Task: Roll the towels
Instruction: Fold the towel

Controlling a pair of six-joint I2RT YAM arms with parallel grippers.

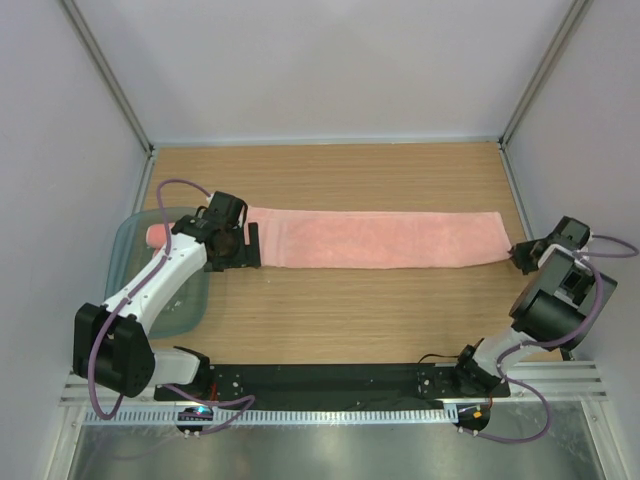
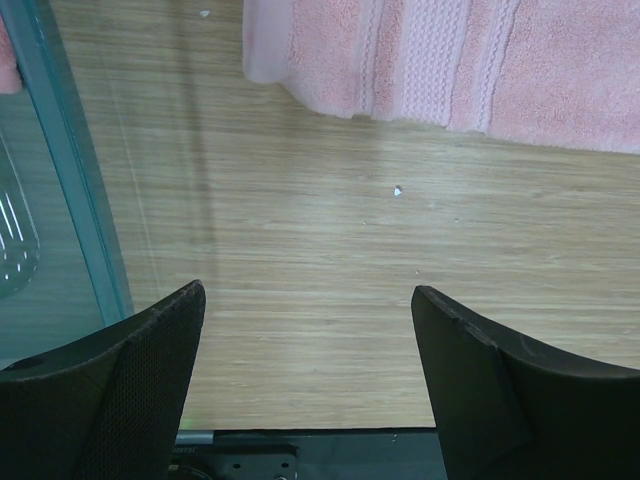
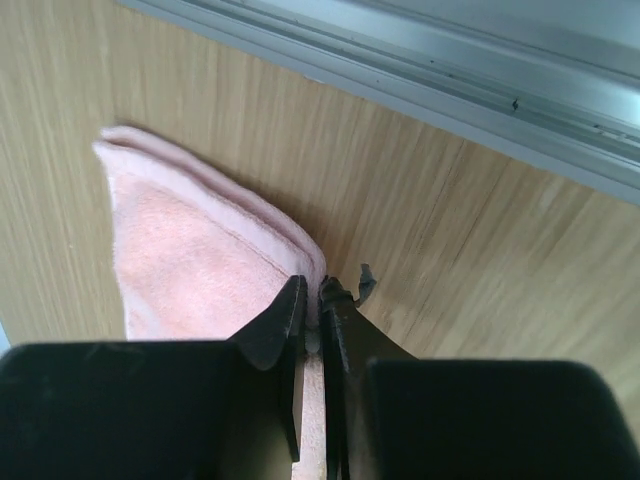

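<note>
At the far left sits the translucent tray (image 1: pixel 122 262) on the wooden table (image 1: pixel 350 320). A second towel (image 1: pixel 157 236) shows as a pink lump at the tray's far edge, but my arm hides most of it. In my left wrist view the tray's greenish wall (image 2: pixel 72 180) runs just left of my left finger.

My left gripper (image 1: pixel 238 243) hangs at the left end of the long towel (image 1: pixel 375 240), with its jaws standing wide apart (image 2: pixel 308 300). Only bare wood shows between the fingers, and nothing is in them. The towel's end (image 2: pixel 450 60) lies just beyond the fingertips, apart from them, with its paler ribbed band (image 2: pixel 430 55) running across.

From there the towel stretches flat and unrolled across the middle of the table, left to right, salmon-pink, nearly reaching the right wall.

At the towel's right end is my right gripper (image 1: pixel 522 258). Its jaws are drawn together (image 3: pixel 310 300), and they pinch the towel's (image 3: pixel 190 250) near right edge, with a thin strip of pink caught between the two fingers. The far right corner lies flat on the wood beyond my fingertips, near the metal rail (image 3: pixel 420 75) along the wall.
</note>
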